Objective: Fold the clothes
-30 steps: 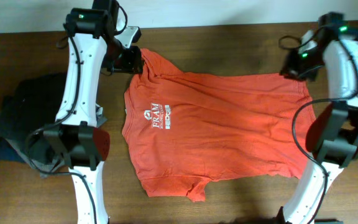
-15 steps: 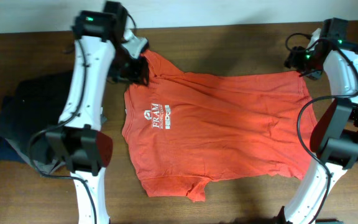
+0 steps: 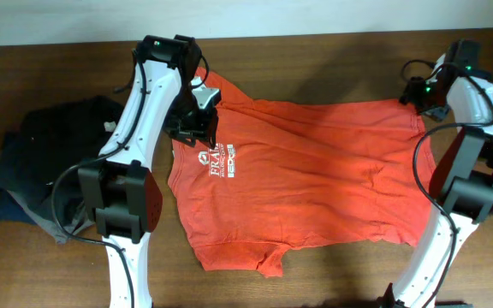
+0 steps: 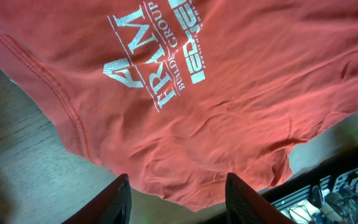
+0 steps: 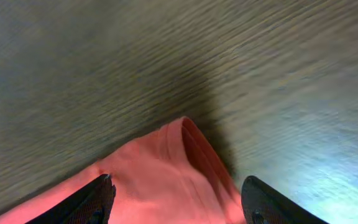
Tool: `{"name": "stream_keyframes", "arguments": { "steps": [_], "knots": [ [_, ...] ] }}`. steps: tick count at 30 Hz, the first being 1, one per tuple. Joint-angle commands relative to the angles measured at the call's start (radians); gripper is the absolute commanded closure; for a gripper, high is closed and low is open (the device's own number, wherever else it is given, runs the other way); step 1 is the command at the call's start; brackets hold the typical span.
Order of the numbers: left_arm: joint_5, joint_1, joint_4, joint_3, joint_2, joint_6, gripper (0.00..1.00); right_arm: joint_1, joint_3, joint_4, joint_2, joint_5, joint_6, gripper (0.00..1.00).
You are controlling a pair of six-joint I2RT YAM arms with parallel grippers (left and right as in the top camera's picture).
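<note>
The clothes, a red-orange T-shirt (image 3: 315,171), lie spread flat on the wooden table, white lettering (image 3: 219,161) facing up, neck to the left. My left gripper (image 3: 197,127) hovers over the shirt's upper left, just above the lettering. In the left wrist view the gripper (image 4: 178,202) is open over the shirt (image 4: 229,112), nothing between its fingers. My right gripper (image 3: 416,92) is at the shirt's far right top corner. The right wrist view shows it (image 5: 179,202) open wide, the corner of the shirt (image 5: 166,180) lying on the table below the jaws.
A pile of dark garments (image 3: 41,171) lies at the table's left side, beside the left arm. Bare wood (image 3: 315,60) runs along the back up to the wall. The left wrist view shows the table edge with cables (image 4: 328,193) beyond it.
The right gripper opened and came down to the shirt's corner. The left gripper moved from the back-left sleeve to over the chest lettering.
</note>
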Motion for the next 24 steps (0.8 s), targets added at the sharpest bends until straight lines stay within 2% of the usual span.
{"name": "stream_keyframes", "arguments": {
  "steps": [1,7,12,16,19,24],
  "knots": [
    [0.005,0.002,0.002,-0.002,-0.003,-0.005,0.51,0.018,-0.006,0.026,0.028,-0.014,-0.010,0.30],
    [0.005,-0.001,-0.013,-0.002,-0.003,-0.005,0.51,0.018,-0.006,0.116,0.034,-0.095,-0.011,0.31],
    [0.005,-0.006,-0.031,-0.002,-0.003,-0.005,0.51,0.019,-0.006,0.124,0.034,-0.119,-0.010,0.55],
    [0.005,-0.014,-0.031,-0.002,-0.003,-0.005,0.51,0.019,-0.006,0.118,0.033,-0.119,-0.010,0.82],
    [0.005,-0.014,-0.032,-0.002,-0.003,-0.005,0.51,0.014,0.001,0.118,0.030,-0.119,-0.010,0.89],
    [0.005,-0.014,-0.032,-0.002,-0.003,-0.005,0.51,-0.007,0.030,0.118,-0.003,-0.135,-0.006,0.94]
  ]
}}
